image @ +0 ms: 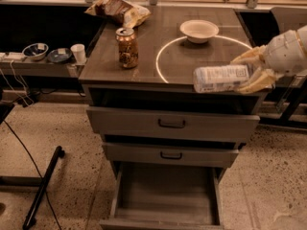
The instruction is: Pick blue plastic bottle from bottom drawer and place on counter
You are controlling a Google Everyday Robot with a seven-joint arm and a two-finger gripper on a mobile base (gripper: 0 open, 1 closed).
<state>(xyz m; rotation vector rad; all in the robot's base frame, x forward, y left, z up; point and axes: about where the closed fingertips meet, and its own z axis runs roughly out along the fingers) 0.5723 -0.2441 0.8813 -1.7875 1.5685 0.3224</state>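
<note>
We've got the hand (247, 73) pinching the bottle (218, 78) sideways at the front right edge of the surface (144, 32), drawer (165, 195) open below.

Cream-yellow gripper (249, 74) at the counter's (110, 51) right front edge clasps the pale bluish-grey blue plastic bottle (211, 79), printed label (226, 76). Counter glossy grey-brown, thin white circle (158, 61). Drink can (127, 47) brown, patterned. Bowl (199, 30) off-white. Snack bag (117, 10) brown and yellow. Bottom drawer (165, 190) plain grey inside; drawer handles (171, 124) dark.
</note>
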